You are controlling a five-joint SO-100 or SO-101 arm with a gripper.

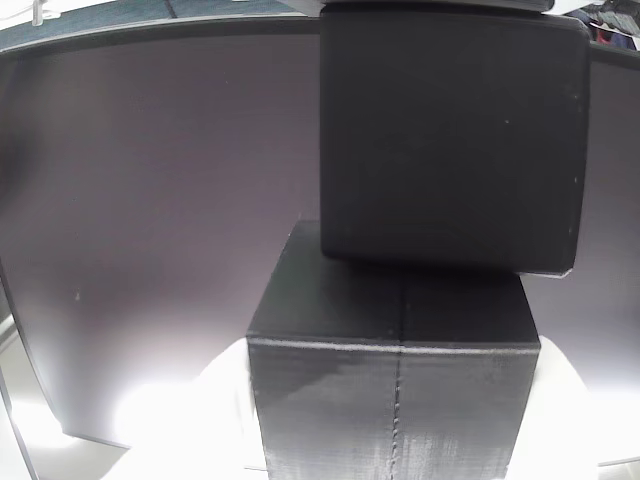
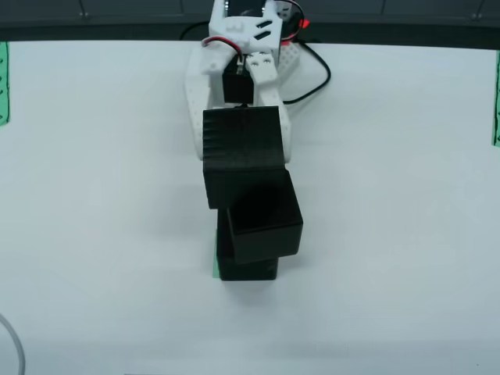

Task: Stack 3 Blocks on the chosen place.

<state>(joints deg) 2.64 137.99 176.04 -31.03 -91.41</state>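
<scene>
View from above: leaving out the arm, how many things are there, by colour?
Black blocks: 3
Green patch: 1
Green edge strips: 2
Total: 6

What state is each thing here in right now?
Matte black cube at the arm's tip: seems lifted, not yet stacked.
Second matte black cube: resting on the bottom cube, twisted and offset.
Bottom matte black cube: sitting on the patch.
Green square patch: covered, with a sliver showing.
White plastic robot arm: reaching toward the stack, fingers hidden, so I can't tell whether they're open or shut.
</scene>
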